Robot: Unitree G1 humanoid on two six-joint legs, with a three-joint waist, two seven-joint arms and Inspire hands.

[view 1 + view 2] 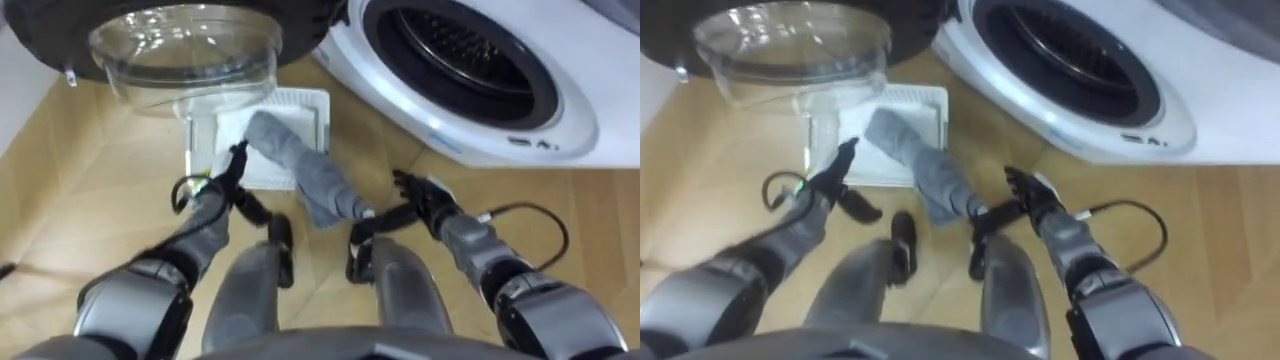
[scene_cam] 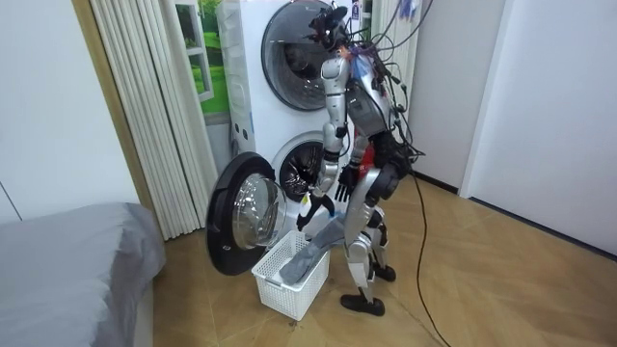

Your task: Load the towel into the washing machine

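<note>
The right hand (image 1: 425, 198) is open beside the near end of the limp, soft grey towel (image 1: 300, 165), whose far end trails into the white slotted plastic basket (image 1: 323, 118) on the floor, evidently for transfer to the round-mouthed washing machine (image 1: 580, 120), while the left hand (image 1: 225, 180) hovers spread at the basket's near edge.

**Pale walls, wooden floor**

A light wood-plank floor (image 2: 482, 280) runs across the room under even light. In the room view, a plain white wall (image 2: 559, 106) stands at 3 o'clock, with a dark skirting board (image 2: 540, 224) at its foot. Cream pleated curtains (image 2: 145, 116) hang at 10 o'clock, just beside a white-framed window (image 2: 207, 53) showing green. A bed (image 2: 67, 270) with a grey cover sits at 8 o'clock.
</note>
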